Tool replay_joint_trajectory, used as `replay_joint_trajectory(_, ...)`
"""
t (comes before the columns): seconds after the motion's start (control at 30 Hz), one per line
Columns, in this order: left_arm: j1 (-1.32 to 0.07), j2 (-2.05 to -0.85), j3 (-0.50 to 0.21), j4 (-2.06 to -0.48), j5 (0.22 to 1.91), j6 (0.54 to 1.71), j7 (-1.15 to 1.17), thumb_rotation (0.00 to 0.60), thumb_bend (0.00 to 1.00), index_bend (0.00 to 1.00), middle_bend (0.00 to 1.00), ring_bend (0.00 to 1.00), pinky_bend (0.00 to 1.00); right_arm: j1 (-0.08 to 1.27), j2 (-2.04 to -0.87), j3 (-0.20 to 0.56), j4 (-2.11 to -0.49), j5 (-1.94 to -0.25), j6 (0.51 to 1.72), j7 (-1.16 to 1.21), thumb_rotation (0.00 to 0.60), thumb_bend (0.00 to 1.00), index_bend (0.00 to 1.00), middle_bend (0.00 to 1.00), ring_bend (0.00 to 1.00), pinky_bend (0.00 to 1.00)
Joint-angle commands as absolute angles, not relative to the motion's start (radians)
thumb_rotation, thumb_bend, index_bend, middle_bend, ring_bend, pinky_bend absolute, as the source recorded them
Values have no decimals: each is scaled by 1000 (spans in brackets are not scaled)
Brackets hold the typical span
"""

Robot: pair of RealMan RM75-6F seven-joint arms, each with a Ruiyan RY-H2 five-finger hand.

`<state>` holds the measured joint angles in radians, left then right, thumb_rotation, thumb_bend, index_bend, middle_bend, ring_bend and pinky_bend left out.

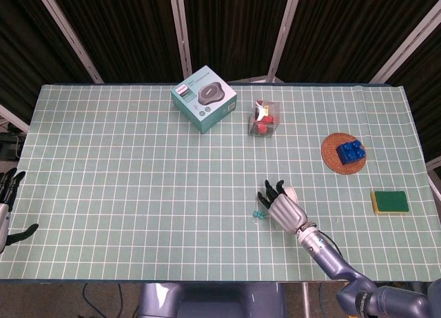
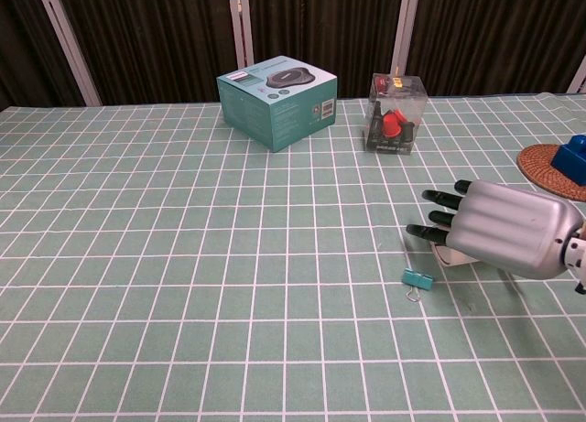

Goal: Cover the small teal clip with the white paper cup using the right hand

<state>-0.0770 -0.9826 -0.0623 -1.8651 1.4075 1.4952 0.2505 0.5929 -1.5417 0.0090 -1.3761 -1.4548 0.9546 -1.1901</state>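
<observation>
The white paper cup (image 2: 452,254) lies on its side on the table, mostly hidden under my right hand (image 2: 499,230); only a strip of it shows in the chest view. From the head view its edge (image 1: 291,192) peeks out to the right of the right hand (image 1: 281,206). The hand lies over the cup with its fingers bent down across it; whether they grip it is hidden. The small teal clip (image 2: 418,279) sits on the mat just left of and nearer than the hand, apart from it, and shows as the clip (image 1: 258,215) in the head view. My left hand (image 1: 8,194) hangs at the far left edge, fingers apart, holding nothing.
A teal box (image 1: 204,97) and a clear box of red pieces (image 1: 264,118) stand at the back. A blue brick (image 1: 351,152) rests on a round brown coaster (image 1: 332,159) at the right. A yellow-green sponge (image 1: 389,201) lies near the right edge.
</observation>
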Motion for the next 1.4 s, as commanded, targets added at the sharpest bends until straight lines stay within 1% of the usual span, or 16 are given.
replay_joint_trajectory(0.03,-77,-983,-62,-1865,1408,1495,250,600,0,0,0,0,0,600,-1546,-4,-1353,-1487,970,-1179,600,179,108,266,111,372)
replay_joint_trajectory(0.1,-77,-983,-62,-1865,1408,1495,249,600,0,0,0,0,0,603,-1550,-10,-1339,-1505,978,-1168,600,186,128,287,132,402)
replay_joint_trajectory(0.3,-76,-980,-62,-1866,1410,1498,246,600,0,0,0,0,0,608,-1559,-22,-1310,-1547,1003,-1110,600,215,146,307,151,429)
replay_joint_trajectory(0.5,-76,-979,-61,-1867,1411,1496,242,600,0,0,0,0,0,606,-1555,-9,-1318,-1559,1033,-998,600,220,159,322,166,449)
replay_joint_trajectory(0.77,-76,-977,-59,-1870,1413,1493,236,600,0,0,0,0,0,588,-1529,53,-1401,-1513,1085,-670,600,220,166,323,161,443)
replay_joint_trajectory(0.93,-75,-977,-58,-1871,1418,1497,240,600,0,0,0,0,0,570,-1504,92,-1464,-1475,1104,-363,600,220,166,324,157,440)
replay_joint_trajectory(1.03,-75,-977,-56,-1873,1422,1498,240,600,0,0,0,0,0,562,-1501,102,-1486,-1446,1090,-217,600,220,165,323,156,423)
replay_joint_trajectory(1.1,-74,-977,-56,-1873,1422,1499,241,600,0,0,0,0,0,558,-1502,104,-1495,-1429,1079,-160,600,220,166,323,153,397)
replay_joint_trajectory(1.4,-76,-975,-55,-1876,1421,1494,240,600,0,0,0,0,0,551,-1542,106,-1515,-1401,1060,-26,600,218,166,324,136,370)
